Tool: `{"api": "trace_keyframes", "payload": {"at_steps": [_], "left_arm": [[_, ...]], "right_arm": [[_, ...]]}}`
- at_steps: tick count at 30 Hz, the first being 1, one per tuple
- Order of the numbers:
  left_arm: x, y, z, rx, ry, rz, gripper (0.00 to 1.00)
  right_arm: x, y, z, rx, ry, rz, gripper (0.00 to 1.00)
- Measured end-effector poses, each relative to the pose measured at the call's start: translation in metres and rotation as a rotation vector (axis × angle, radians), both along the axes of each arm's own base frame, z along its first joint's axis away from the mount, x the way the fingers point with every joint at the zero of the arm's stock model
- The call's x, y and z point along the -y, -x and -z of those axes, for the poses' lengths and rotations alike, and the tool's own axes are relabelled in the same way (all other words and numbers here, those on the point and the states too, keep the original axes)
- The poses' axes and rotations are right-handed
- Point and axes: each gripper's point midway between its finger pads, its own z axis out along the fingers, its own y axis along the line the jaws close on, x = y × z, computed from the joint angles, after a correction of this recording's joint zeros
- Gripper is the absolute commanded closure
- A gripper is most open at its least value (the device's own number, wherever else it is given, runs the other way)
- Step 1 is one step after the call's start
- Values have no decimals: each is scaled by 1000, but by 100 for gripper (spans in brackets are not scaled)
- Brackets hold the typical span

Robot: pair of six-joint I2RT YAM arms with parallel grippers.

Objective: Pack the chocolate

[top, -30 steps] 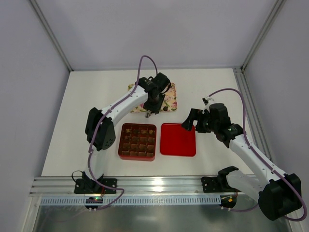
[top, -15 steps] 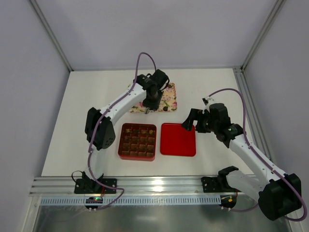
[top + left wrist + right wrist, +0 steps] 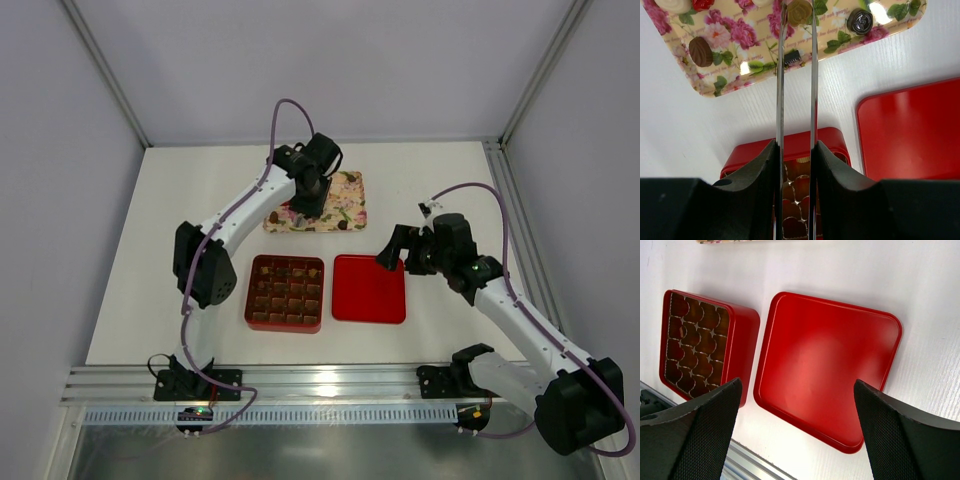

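Chocolate pieces lie on the floral tray [image 3: 760, 70]: a dark round one [image 3: 701, 51], a dark swirled one [image 3: 860, 20], and pale and red ones at the top left. My left gripper [image 3: 798, 7] is over the tray [image 3: 345, 215], its thin blades part open and empty, high above a light-brown rose-shaped chocolate [image 3: 800, 15]. The red box [image 3: 249, 293] holds a brown insert with empty cells. My right gripper [image 3: 796, 385] hangs wide open and empty above the flat red lid [image 3: 830, 365].
Box [image 3: 805, 142] and lid [image 3: 369, 288] lie side by side in front of the tray, the lid to the right. A metal rail [image 3: 330, 380] runs along the near table edge. Side walls close in the table on the left, back and right.
My left gripper moved from the tray's near edge back over the tray and closed a little above a chocolate. The right arm stayed still.
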Motion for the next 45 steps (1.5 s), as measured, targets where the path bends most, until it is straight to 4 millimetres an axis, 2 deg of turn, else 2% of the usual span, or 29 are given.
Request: {"api": "trace_keyframes", "payload": {"at_steps": [7,11,21,26,34,45], "left_arm": [[-4,4,1,-15,-13,2,67],[-11,13,-4,-22,-19,2,67],[-45,58,-53,28,27,-4,66],[-62,85,-67,39,58,-12,66],[-80,130,-65,-1,104,-22,66],[-82,182,-48,-56,134,-7,65]], "right_arm": [[-1,-1,4,-14,4,-1,8],[-2,-3,6,-19,2,-4,8],[-8,-8,9,-28,-20,-15,8],[-11,-10,9,-32,-35,-12,8],[-11,-10,11,-30,-42,-7,8],[-9,-5,21,-53,-44,9,7]]}}
